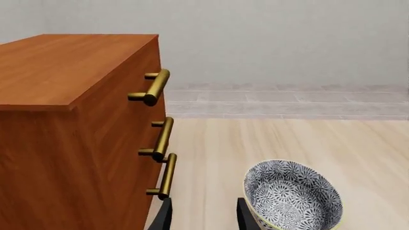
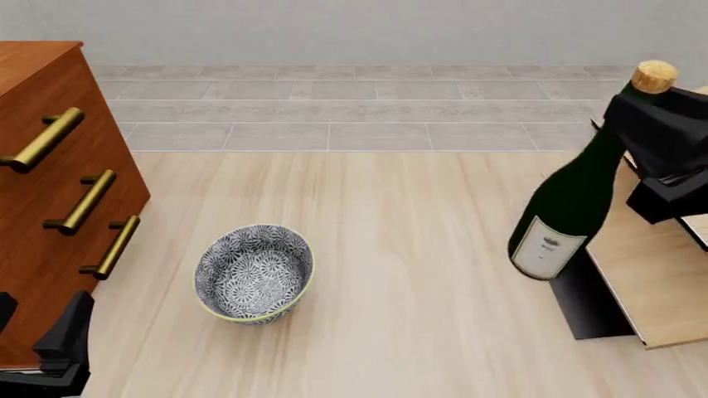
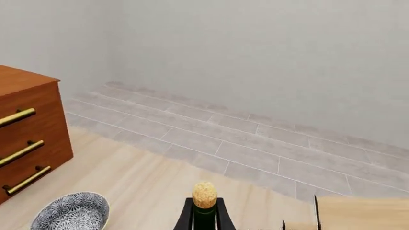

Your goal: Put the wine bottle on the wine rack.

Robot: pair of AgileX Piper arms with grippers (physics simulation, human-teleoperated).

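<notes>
In the front view the right gripper, at the upper right of the frame, pinches the neck of the bottle just below its gold top. The bottle hangs tilted, top toward the upper right, base and white label toward the lower left, off the table and partly in front of the rack. The rack sits at the right edge of the frame, a pale wood panel on a black base; whether the bottle touches it I cannot tell. In the right wrist view the two fingers flank the neck at the bottom centre, with the gold top between them. The left gripper shows at the bottom of its wrist view with its fingers spread and nothing between them; in the front view that arm sits at the lower left corner. A patterned bowl stands at lower centre-left, well apart from the bottle. A cabinet with brass handles fills the left edge.
</notes>
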